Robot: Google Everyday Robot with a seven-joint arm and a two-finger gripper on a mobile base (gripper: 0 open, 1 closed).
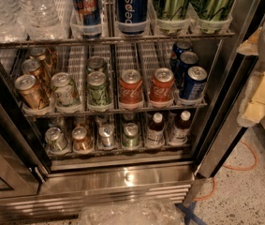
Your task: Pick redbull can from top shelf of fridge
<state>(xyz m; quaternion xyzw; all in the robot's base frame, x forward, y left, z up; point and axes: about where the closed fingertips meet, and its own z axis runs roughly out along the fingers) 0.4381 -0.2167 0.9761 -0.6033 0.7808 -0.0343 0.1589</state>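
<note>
The redbull can (86, 8) stands in a clear cup at the front of the top shelf (52, 42) of the fridge (122, 179); its blue and silver body shows red lettering, and its lid is cut off by the frame's top edge. The can is second lane from the left, between water bottles (24, 8) and a Pepsi can (131, 7). My gripper (262, 95) appears as pale cream and grey shapes at the right edge, outside the fridge's right post and well apart from the can.
Two tall green cans (193, 3) fill the shelf's right lanes. Lower racks hold short cans (131, 89) and small bottles (155, 128). The glass door (1, 172) at lower left is shut. A plastic bag (132, 213), blue tape (191, 213) and an orange cable (244, 165) lie on the floor.
</note>
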